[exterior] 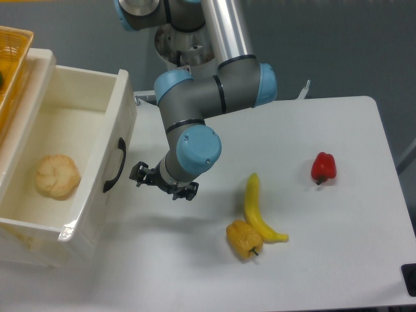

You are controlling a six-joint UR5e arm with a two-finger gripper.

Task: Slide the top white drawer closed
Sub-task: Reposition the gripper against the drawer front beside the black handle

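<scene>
The top white drawer [120, 123] stands pulled out at the left, its cream front panel carrying a black curved handle [115, 166]. Inside it lies a round bread roll [57, 176]. My gripper [162, 182] hangs low over the table just right of the drawer front, a short gap from the handle. Its black fingers are spread apart with nothing between them. No lower drawer shows from this angle.
A yellow banana [257, 209] and a yellow bell pepper [244, 239] lie on the white table [338, 247] right of my gripper. A red bell pepper [323, 167] sits further right. A yellow basket [12, 62] stands on the cabinet at the far left.
</scene>
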